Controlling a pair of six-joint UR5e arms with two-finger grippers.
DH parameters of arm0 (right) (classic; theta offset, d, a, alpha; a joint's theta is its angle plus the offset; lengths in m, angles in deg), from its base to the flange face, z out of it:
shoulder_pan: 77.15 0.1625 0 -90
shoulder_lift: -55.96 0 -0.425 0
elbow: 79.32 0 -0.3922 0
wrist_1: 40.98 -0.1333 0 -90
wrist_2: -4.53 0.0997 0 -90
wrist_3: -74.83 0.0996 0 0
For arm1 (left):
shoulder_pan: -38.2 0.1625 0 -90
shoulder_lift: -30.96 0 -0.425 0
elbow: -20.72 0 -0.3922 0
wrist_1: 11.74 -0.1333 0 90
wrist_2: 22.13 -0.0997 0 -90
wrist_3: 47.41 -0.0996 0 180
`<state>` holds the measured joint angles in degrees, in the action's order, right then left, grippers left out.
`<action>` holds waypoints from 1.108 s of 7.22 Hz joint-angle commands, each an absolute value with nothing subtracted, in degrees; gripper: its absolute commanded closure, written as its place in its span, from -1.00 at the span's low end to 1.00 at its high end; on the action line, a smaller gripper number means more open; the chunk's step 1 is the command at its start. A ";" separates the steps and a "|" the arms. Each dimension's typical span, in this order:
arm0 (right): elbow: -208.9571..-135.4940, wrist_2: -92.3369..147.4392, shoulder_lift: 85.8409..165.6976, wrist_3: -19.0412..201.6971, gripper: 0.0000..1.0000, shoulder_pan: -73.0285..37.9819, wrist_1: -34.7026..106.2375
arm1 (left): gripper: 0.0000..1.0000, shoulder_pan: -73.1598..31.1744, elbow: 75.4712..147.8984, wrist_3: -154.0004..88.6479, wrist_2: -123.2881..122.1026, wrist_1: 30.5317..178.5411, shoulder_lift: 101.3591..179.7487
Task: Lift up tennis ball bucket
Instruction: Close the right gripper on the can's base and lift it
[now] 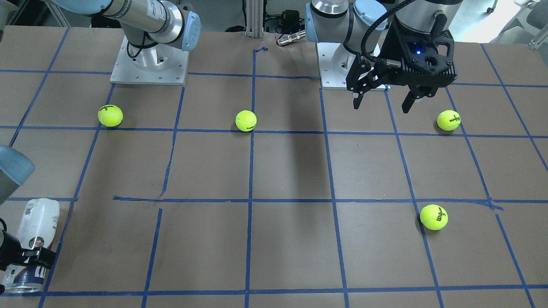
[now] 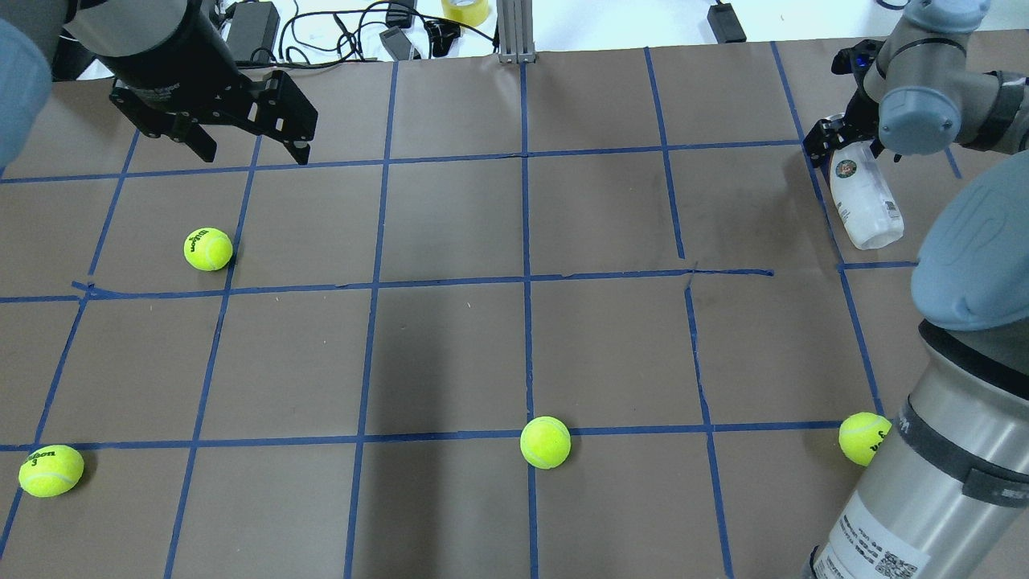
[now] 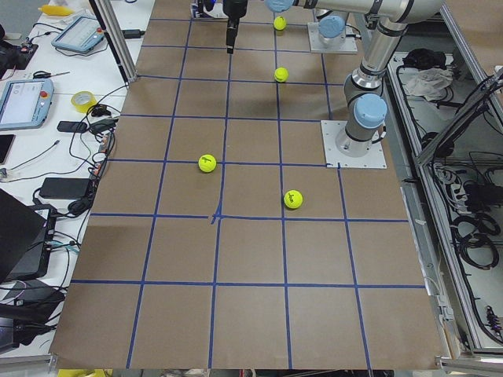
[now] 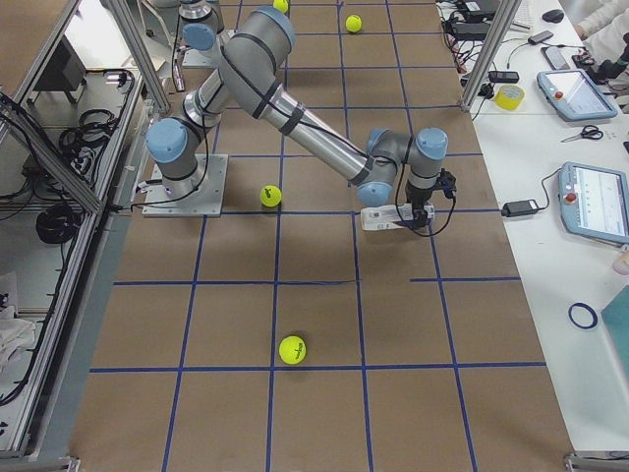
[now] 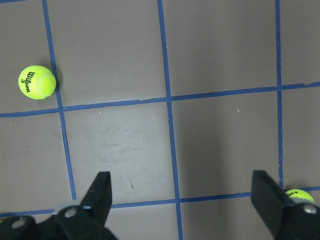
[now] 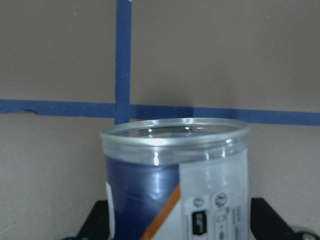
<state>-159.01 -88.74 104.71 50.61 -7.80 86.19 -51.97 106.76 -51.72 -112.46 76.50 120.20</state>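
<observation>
L gripper (image 2: pixel 253 154) hangs over the far-left part of the table (image 2: pixel 450 241), jaws wide, nothing held, nothing touched. The nearest ball (image 2: pixel 208 249) lies apart from it, toward the robot. Other balls are scattered about, not the target. Can (image 2: pixel 867 211) lies on its side at the far-right of the table, white closed end toward the robot, clear mouth pointing away. It looks empty, no lid seen. Judged handling: light, thin clear plastic – holds its round shape but prob flexes or cracks if squeezed hard, esp. near the open rim. Smooth label = slippery, and a round body can roll or pivot in a 2-finger pinch. Best hold prob across the dia., nearer mid-length so it doesn't droop, w/ moderate force. R gripper (image 6: pixel 180 220) sits at the can near the mouth end, over the navy part of the label. Its fingers (image 6: pixel 98 222) stand one each side of the wall, spread wide – the can nearly fills the gap. Pads are at or just beside the wall; can't tell if they're squeezing. Can seems to rest on the table, not lifted.
</observation>
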 commanded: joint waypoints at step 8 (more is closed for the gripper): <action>-160.96 -79.10 113.15 45.40 -0.08 -5.02 84.36 | -1.00 -51.97 106.76 -51.63 -112.39 76.59 120.08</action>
